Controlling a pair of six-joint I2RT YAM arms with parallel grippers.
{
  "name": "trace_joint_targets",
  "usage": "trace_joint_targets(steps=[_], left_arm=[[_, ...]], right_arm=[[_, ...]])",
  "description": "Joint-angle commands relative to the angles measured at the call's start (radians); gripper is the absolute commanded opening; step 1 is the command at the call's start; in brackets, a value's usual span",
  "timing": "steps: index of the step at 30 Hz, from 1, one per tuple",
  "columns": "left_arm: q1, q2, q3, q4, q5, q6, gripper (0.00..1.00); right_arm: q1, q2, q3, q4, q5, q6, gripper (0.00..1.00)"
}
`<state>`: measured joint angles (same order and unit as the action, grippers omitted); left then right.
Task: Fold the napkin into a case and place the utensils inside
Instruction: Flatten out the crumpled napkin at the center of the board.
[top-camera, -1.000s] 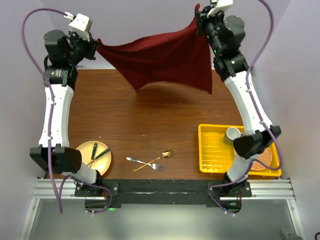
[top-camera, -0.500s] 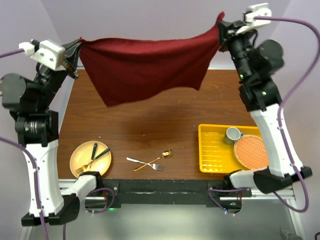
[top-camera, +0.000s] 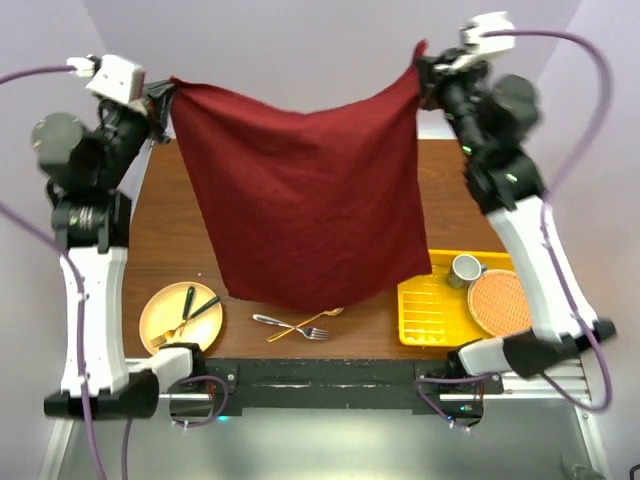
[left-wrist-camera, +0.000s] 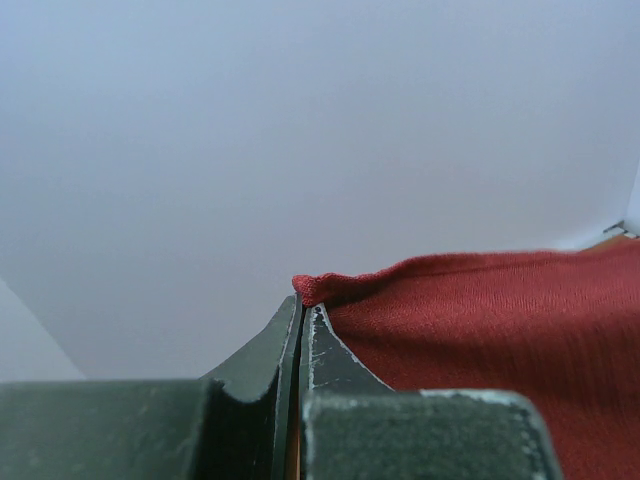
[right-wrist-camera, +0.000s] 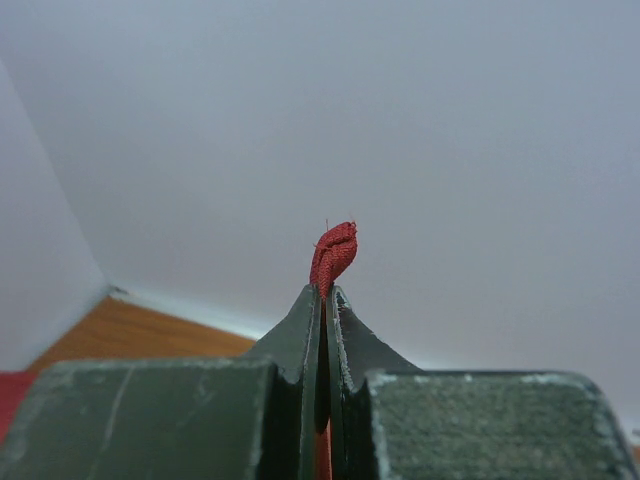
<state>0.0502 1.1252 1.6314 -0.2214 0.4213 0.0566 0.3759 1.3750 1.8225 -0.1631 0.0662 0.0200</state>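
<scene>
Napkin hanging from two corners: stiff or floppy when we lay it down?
Likely floppy: the napkin sags between its held corners and hangs in soft waves. Probably light, since two small corner pinches carry it. Its loose hem may drag the fork.

Napkin (right-wrist-camera: 334, 252) corner in right tool (right-wrist-camera: 325, 296)
</scene>
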Motion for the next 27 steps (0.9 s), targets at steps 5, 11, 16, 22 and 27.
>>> trace_joint_targets(steps=[5, 11, 16, 22, 27], left_arm=[[0.002, 0.336, -0.085, 0.142, -0.101, -0.032, 0.0], [0.002, 0.753, 0.109, 0.151, -0.164, -0.021, 0.1], [0.004, 0.907, 0.309, 0.097, -0.22, 0.006, 0.79], [0.011, 0.845, 0.299, -0.07, -0.175, 0.133, 0.78], [0.01, 0.713, 0.064, -0.127, -0.02, 0.181, 0.7]], right_arm=[[0.003, 0.381, -0.008, 0.158, 0.128, -0.052, 0.0], [-0.011, 0.797, 0.294, 0.121, 0.236, -0.081, 0.42], [-0.04, 0.931, 0.488, -0.002, 0.192, -0.092, 0.88], [-0.046, 0.762, 0.275, -0.114, -0.013, -0.176, 0.98], [-0.046, 0.722, 0.259, -0.426, -0.117, -0.229, 0.98]])
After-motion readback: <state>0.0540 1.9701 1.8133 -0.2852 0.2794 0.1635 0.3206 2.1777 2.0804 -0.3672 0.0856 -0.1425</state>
